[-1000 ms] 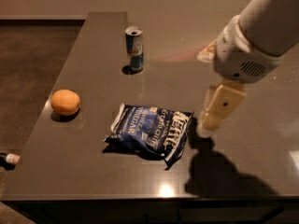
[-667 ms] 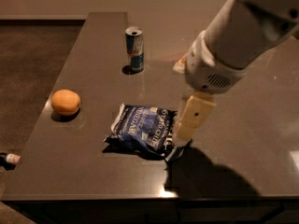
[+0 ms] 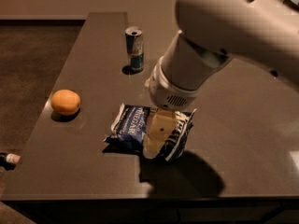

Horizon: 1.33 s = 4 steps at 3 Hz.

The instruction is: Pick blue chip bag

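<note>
The blue chip bag lies flat on the dark table, near its front middle. It is dark navy foil with white lettering and a striped right end. My gripper hangs from the big white arm and sits right over the middle of the bag, its pale finger covering part of it. The right half of the bag is partly hidden behind the finger.
A slim blue-silver drink can stands upright behind the bag. An orange sits at the table's left edge. A small object lies on the floor at the left. The table's front edge runs just below the bag.
My arm has swung left and down, from the bag's right end to over its middle. The bag, can and orange have not moved.
</note>
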Each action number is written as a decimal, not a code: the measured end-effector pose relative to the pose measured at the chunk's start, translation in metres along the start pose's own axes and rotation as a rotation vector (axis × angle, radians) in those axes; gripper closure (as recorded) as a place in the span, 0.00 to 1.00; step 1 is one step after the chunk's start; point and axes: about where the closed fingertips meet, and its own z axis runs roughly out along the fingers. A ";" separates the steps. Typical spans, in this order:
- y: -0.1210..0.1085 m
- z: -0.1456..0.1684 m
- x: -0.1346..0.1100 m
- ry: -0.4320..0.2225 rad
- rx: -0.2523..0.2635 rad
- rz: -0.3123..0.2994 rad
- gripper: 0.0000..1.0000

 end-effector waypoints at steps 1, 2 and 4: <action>0.001 0.032 0.000 0.036 -0.032 -0.018 0.02; 0.002 0.044 0.007 0.076 -0.063 -0.019 0.25; -0.009 0.002 0.020 0.088 -0.024 0.007 0.71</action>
